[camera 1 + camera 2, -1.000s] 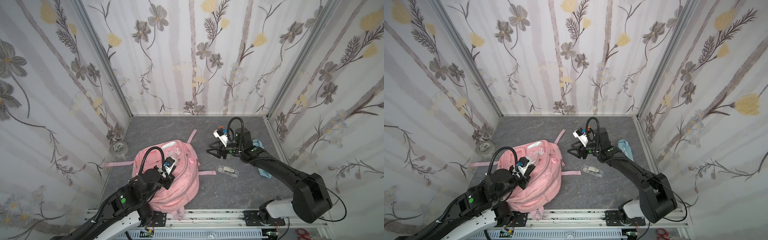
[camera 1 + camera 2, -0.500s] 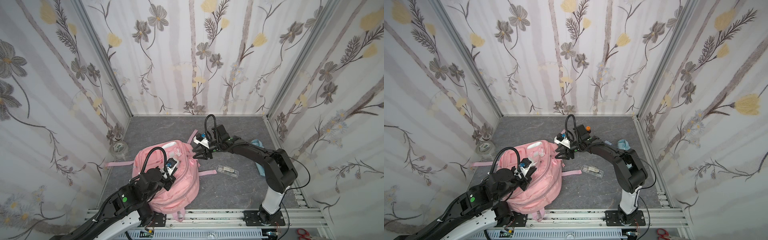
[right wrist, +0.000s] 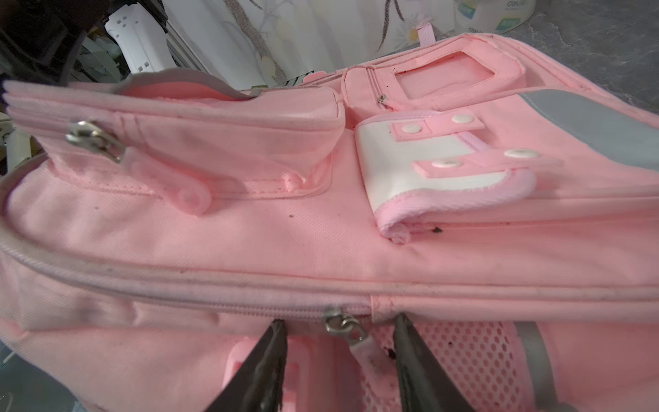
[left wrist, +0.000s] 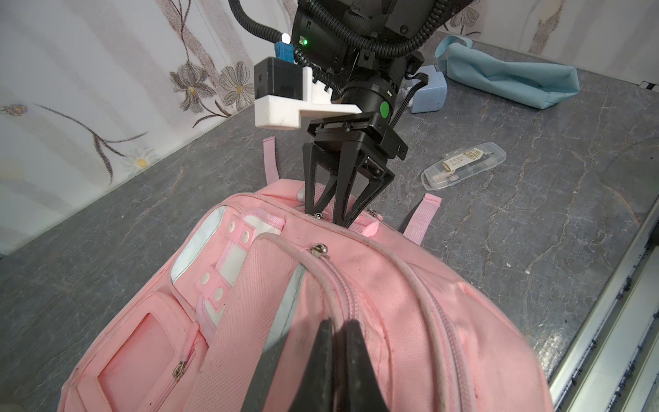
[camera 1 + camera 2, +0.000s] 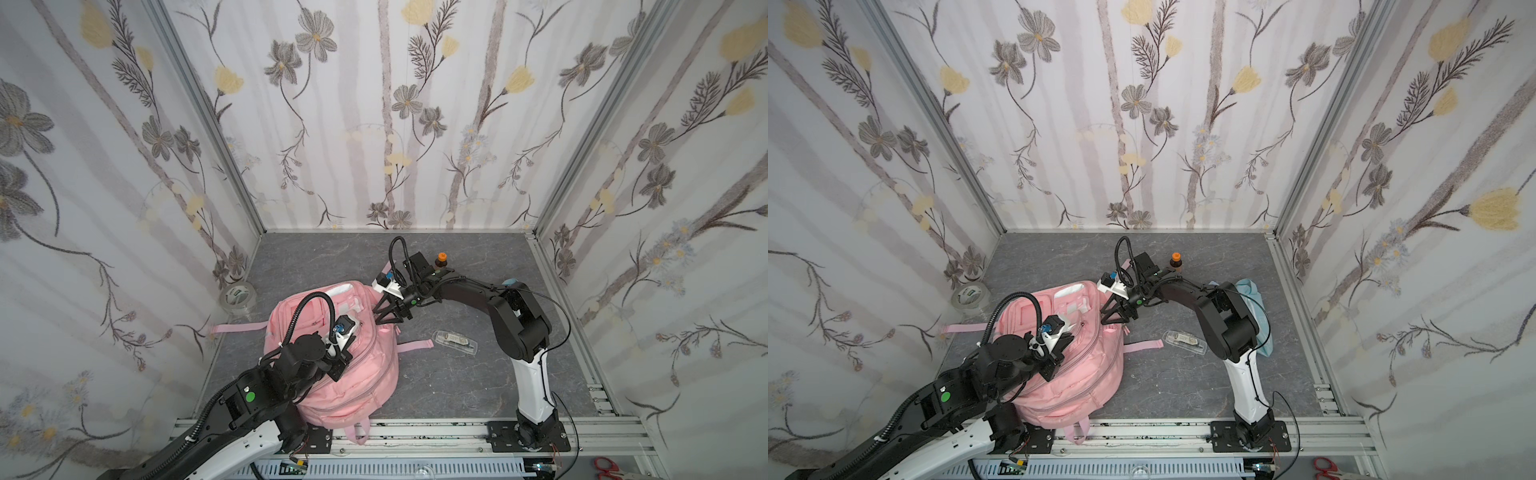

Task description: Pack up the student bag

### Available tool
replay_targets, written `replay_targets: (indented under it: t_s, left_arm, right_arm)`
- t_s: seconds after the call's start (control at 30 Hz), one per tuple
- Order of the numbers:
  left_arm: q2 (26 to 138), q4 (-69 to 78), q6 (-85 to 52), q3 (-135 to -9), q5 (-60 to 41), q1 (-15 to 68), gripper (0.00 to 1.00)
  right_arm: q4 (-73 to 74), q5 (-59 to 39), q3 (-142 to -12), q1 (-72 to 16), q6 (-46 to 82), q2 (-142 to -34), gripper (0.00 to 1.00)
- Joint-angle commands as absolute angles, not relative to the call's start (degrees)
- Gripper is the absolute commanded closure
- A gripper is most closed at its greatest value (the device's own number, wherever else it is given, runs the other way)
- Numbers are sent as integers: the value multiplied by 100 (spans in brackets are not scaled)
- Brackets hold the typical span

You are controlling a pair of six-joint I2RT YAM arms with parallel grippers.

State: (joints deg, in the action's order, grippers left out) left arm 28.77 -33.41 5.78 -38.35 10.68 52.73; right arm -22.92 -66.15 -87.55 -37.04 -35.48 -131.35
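Note:
The student bag [image 5: 357, 374] [image 5: 1088, 376], a big pink backpack, lies face up on the grey table at the front left. My left gripper [image 5: 348, 353] [image 4: 337, 324] is shut, pinching the bag's fabric beside a front zipper line. My right gripper [image 5: 380, 318] [image 5: 1108, 318] reaches across to the bag's right side. It stands open, with its fingertips [image 4: 315, 213] at the side zipper. In the right wrist view the right gripper [image 3: 338, 321] straddles a metal zipper pull [image 3: 356, 339] without touching it. The zippers in view are closed.
A clear plastic case [image 5: 455, 341] [image 4: 463, 170] lies on the table right of the bag. A light-blue pouch [image 5: 1256, 307] sits behind the right arm, and a small orange-capped bottle [image 5: 441, 259] stands further back. A tape roll [image 5: 237, 296] is by the left wall. A metal rail [image 5: 415, 432] runs along the front.
My right gripper has swung left from the middle of the table to the bag's right side. The left gripper has kept its pinch in the same place.

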Motion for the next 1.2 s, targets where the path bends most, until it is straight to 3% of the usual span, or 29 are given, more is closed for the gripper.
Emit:
replay_targets:
  t_s: [0.0, 0.1, 0.27, 0.4, 0.77, 1.0, 1.17]
  left_arm:
    - [2839, -2909, 546, -3911, 1139, 5242, 100]
    - [2813, -2901, 536, -3881, 1101, 5223, 100]
    - [2778, -2892, 553, -3851, 1073, 5180, 100]
    - [2734, -2892, 530, -3815, 1090, 5151, 100]
    - [2777, -2892, 224, -3855, 1315, 5145, 100]
    - [3744, -2843, -79, -4276, 1802, 5148, 100]
    - [4686, -2503, -642, -4624, 2226, 5134, 100]
  right_arm:
    - [-2940, -7107, -8899, -3722, -4171, -13319, 51]
    - [-3274, -7205, -9074, -3723, -4410, -13475, 59]
    - [-3519, -7124, -9194, -3724, -4599, -13491, 85]
    - [-3575, -7049, -9176, -3708, -4615, -13401, 96]
    - [-3320, -6735, -9081, -3574, -4184, -13005, 100]
    - [-2362, -5179, -8950, -3341, -1551, -12507, 100]
    - [-2473, -4846, -9035, -3009, -220, -12402, 100]
